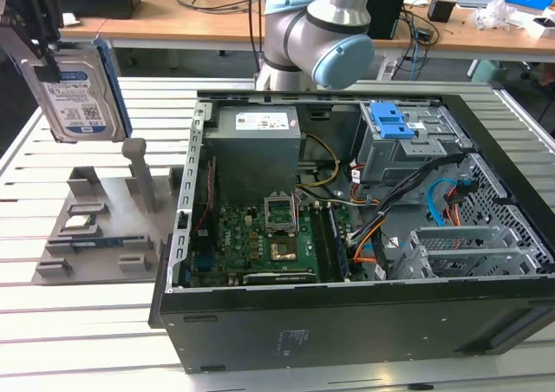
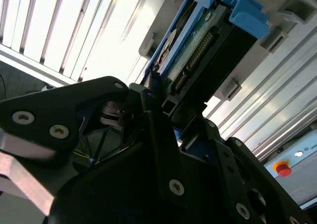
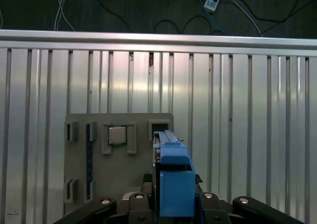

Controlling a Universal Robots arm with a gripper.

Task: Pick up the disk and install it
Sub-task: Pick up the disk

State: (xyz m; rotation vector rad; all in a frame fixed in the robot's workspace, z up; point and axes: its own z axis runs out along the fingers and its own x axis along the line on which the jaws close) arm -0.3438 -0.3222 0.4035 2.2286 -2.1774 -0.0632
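Slatted metal table [image 1: 87, 340] underneath; black pincer [image 1: 48, 58] pinching silver blue-framed disk [image 1: 82, 88] upright; black computer case [image 1: 347, 331] lying toward exterior view's right.

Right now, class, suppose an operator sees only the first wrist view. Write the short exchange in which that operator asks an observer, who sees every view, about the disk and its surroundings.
Operator: Is the disk lifted?
Observer: Yes. In the exterior view the gripper holds the disk upright above the grey fixture.
Operator: Where is the computer?
Observer: An open computer case lies on the exterior view's right of the fixture.
Operator: Can you see its connector?
Observer: Yes. In the second wrist view the disk's connector row faces the camera.
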